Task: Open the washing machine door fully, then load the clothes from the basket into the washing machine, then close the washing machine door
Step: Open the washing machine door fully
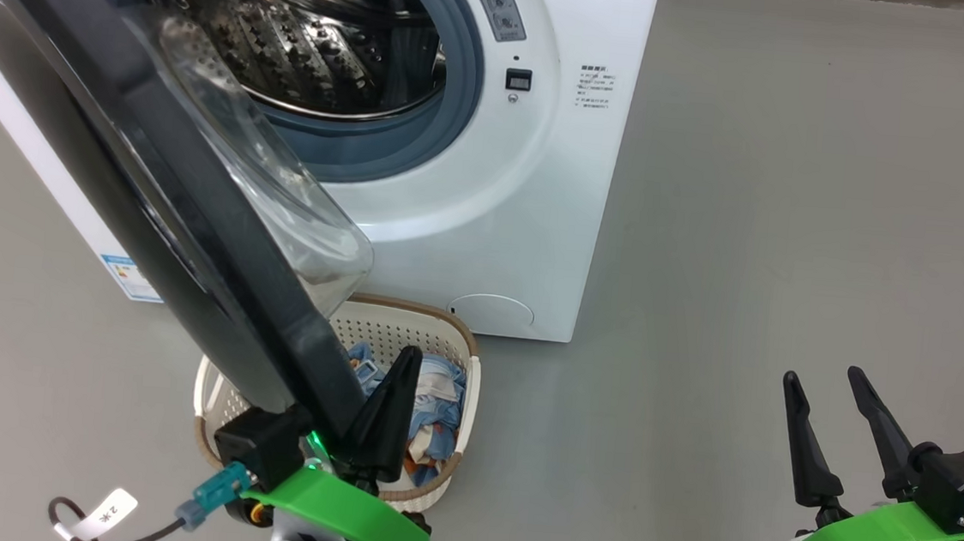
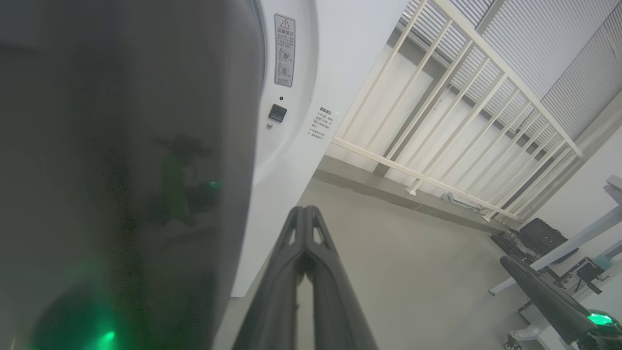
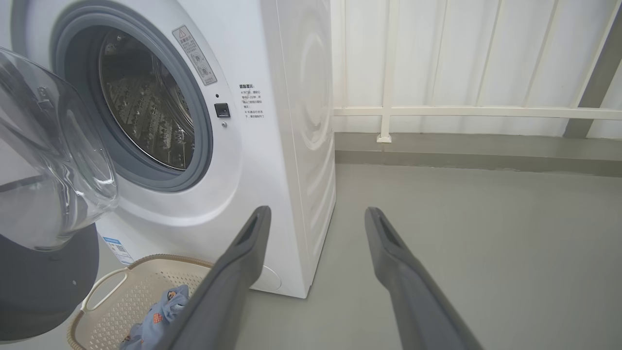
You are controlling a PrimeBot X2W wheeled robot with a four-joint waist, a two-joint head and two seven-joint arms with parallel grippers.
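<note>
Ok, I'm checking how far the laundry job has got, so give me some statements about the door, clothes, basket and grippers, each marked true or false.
1. The washing machine door is swung open. True.
2. The clothes are in the drum. False: they lie in the basket, and the part of the drum that shows holds no fabric.
3. The right gripper is open with nothing between its fingers. True.
4. The left gripper holds a garment. False: its fingers are shut together beside the door's edge, holding nothing.
5. The basket stands on top of the washing machine. False: it stands on the floor in front of it.
</note>
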